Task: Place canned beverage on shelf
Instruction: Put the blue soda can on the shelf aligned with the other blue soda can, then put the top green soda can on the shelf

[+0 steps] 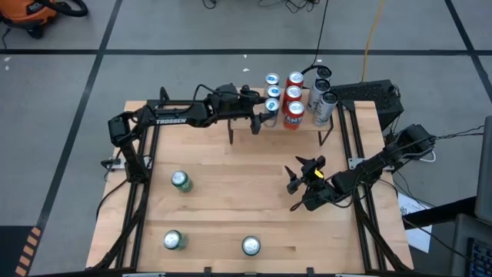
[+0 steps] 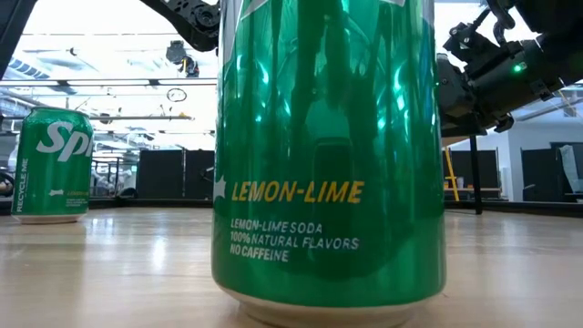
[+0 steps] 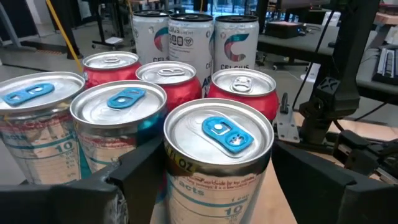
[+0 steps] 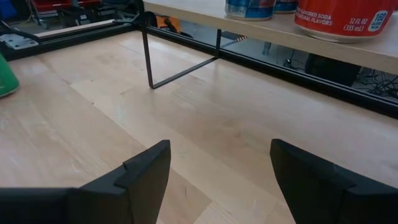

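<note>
My left arm (image 1: 181, 115) is matte black, with white "TROSSEN" lettering along its forearm link. My right arm (image 1: 369, 171) has the same black finish, with a small yellow-orange mark near the wrist, possibly a label or lamp. In the low view a green light glows on one arm's housing. Thin black cables trail from both arms. The gripper fingers are blunt, angular black plastic.

Grey floor (image 1: 192, 31) with dark lines; bright windows (image 2: 109, 55).
</note>
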